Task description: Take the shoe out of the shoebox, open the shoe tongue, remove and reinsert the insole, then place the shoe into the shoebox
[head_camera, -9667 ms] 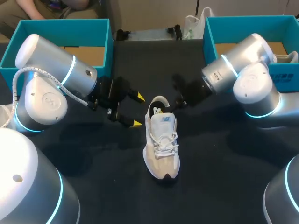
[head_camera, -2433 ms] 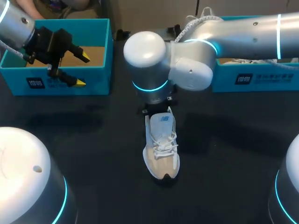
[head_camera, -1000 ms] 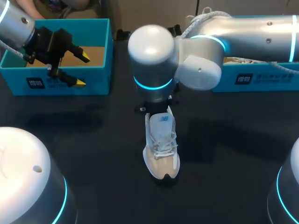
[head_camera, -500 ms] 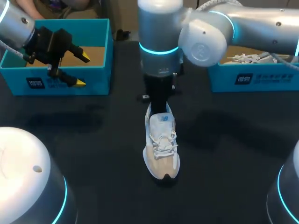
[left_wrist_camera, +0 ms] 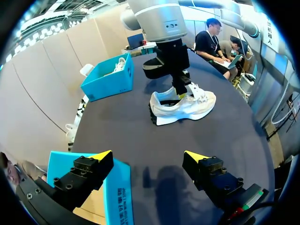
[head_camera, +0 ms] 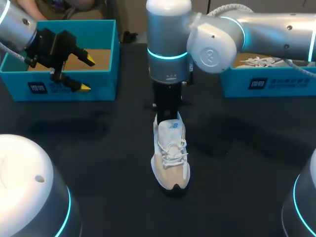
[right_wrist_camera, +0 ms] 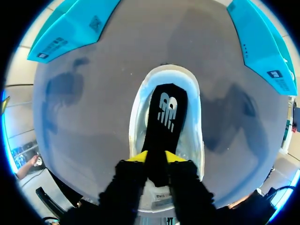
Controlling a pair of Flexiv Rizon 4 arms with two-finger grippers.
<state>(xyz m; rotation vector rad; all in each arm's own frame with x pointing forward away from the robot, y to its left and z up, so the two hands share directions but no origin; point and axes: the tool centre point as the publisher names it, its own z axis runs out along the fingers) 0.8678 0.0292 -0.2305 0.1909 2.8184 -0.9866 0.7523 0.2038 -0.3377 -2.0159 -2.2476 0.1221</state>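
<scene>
Right gripper (right_wrist_camera: 157, 158) clamped on black flat insole (right_wrist_camera: 165, 112), lifted since 1 s ago, at heel of white lace-up sneaker (head_camera: 170, 158). Sneaker unmoved mid-table, toe at 6 o'clock. Left gripper (head_camera: 88, 74) spread wide, unchanged, at sneaker's 10 o'clock by teal cardboard shoebox (head_camera: 101, 86).

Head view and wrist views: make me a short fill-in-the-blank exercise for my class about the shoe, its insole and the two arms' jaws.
1. The jaws of the right arm are shut on the insole, whose colour is ____.
2. The white shoe stands on the ____, outside the left shoebox and the right shoebox.
3. The jaws of the left arm, by the left shoebox, are ____.
Missing words: black; table; open.
</scene>
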